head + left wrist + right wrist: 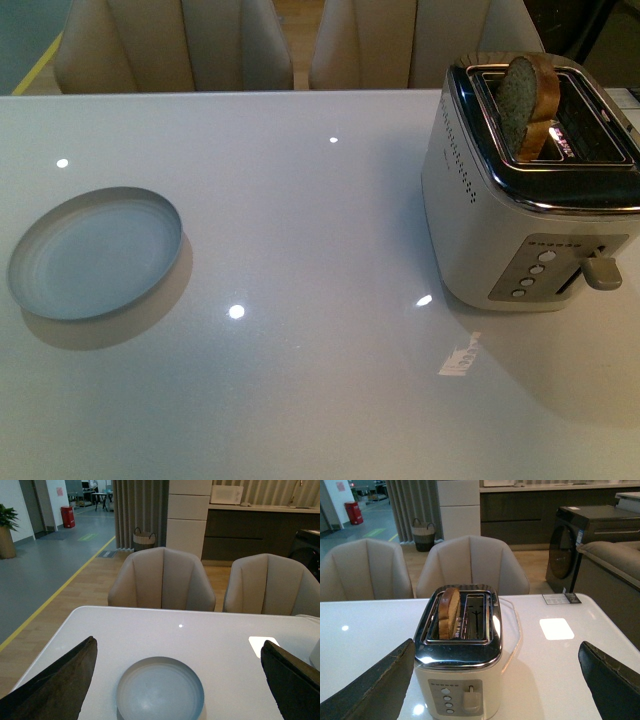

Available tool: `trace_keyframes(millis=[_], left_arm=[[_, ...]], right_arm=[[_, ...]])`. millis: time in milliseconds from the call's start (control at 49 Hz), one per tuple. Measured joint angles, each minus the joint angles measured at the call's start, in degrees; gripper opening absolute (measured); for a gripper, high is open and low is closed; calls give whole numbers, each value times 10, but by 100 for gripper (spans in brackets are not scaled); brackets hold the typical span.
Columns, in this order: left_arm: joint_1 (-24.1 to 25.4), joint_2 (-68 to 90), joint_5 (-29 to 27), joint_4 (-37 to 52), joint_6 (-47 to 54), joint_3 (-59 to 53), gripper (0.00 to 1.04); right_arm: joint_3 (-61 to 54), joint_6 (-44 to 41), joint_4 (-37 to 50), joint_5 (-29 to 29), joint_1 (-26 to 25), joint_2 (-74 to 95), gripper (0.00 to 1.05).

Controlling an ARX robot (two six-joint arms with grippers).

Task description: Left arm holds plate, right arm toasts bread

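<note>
The pale blue-grey plate (96, 252) lies empty on the white table at the left. It also shows in the left wrist view (160, 690), between and beyond the black jaws of my left gripper (177, 680), which is open and apart from it. The bread (528, 92) stands upright and half out of the left slot of a cream toaster (520, 220) at the right. In the right wrist view the bread (449, 612) and toaster (459, 675) lie ahead of my right gripper (495, 680), which is open and empty. Neither arm shows in the front view.
Beige chairs (180, 45) stand behind the table's far edge. The toaster's lever (603, 271) and several round buttons (533, 274) face me. A small patch of reflected light shows on the table in front of the toaster. A dark appliance (590, 540) stands beyond the table's right end.
</note>
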Motion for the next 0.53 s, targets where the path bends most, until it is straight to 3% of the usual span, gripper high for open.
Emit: trace_keyframes(millis=[531], left_arm=[[0, 0, 0, 0, 0, 0, 98]], right_arm=[[0, 0, 0, 0, 0, 0, 96]])
